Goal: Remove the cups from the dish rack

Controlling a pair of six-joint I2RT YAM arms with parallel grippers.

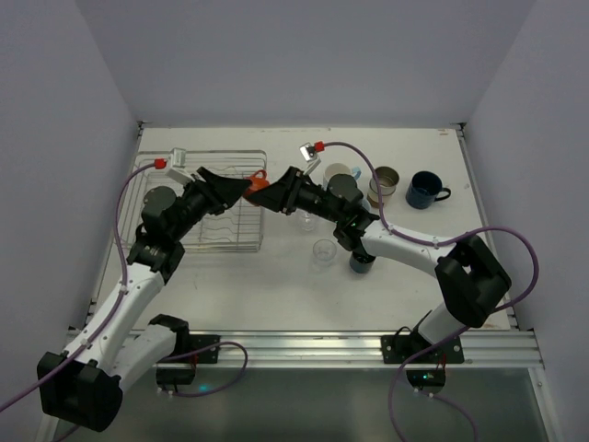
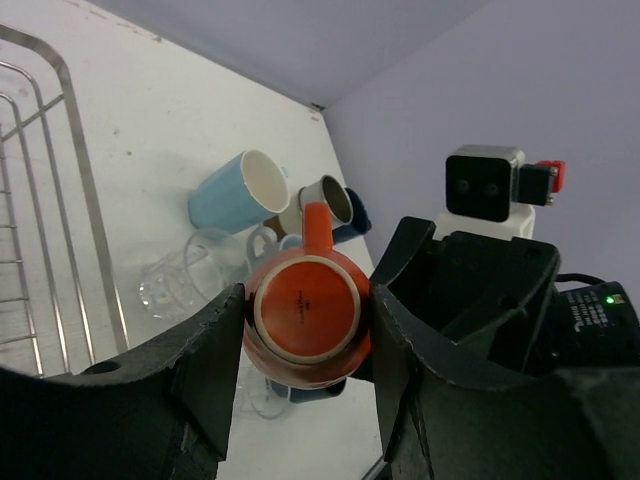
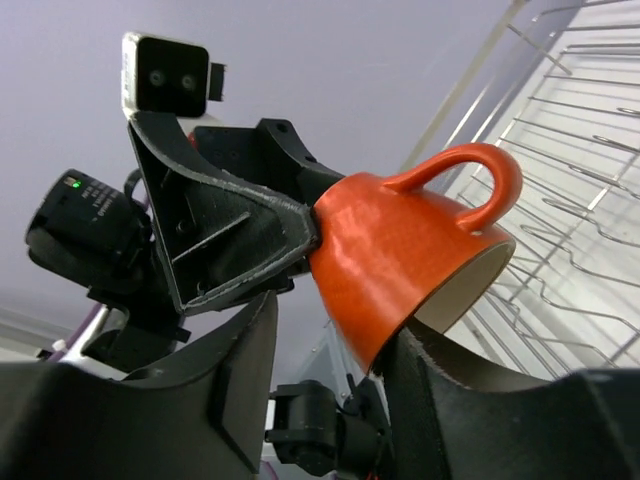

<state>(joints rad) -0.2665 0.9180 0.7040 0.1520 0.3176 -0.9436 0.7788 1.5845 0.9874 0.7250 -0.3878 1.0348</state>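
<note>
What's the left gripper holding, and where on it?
The left gripper holds the orange mug, pinched across the sides of its body near the base; the handle is free.

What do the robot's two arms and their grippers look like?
Both arms are white tubes with black joints: the left arm, the right arm. A purple cable with a red plug loops along each. The left gripper and right gripper have black, wedge-shaped fingers, each topped by a pale boxy camera.
</note>
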